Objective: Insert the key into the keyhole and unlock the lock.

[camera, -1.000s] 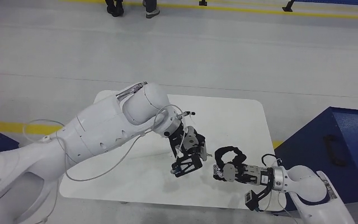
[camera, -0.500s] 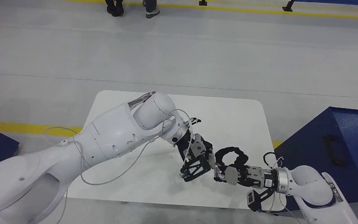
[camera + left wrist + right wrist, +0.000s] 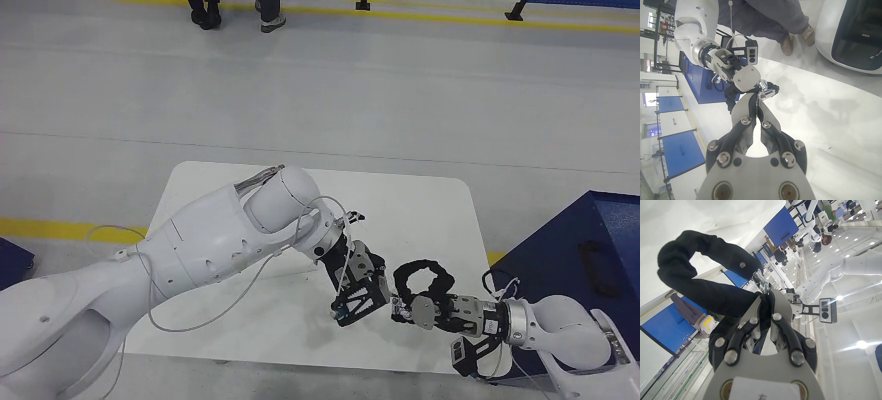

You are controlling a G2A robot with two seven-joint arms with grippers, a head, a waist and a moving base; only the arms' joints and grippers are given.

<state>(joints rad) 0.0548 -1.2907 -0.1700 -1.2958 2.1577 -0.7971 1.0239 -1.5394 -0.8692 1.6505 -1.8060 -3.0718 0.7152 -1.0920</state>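
The lock is a chrome cylinder on a loop of black fabric-covered cable. My right gripper is shut on the black cover beside the cylinder, holding the lock above the table's front right. My left gripper is shut on a thin metal key. The key's tip is right at the round keyhole face; I cannot tell whether it is inside. In the top view the left gripper sits just left of the right one, almost touching it.
Both grippers hang over the front right part of the white table. A dark blue cabinet stands right of the table. The big white left arm crosses the table's left half.
My left gripper has swung right and toward the table's front with the key, closing the gap to the lock. The right gripper with the lock has shifted slightly right.
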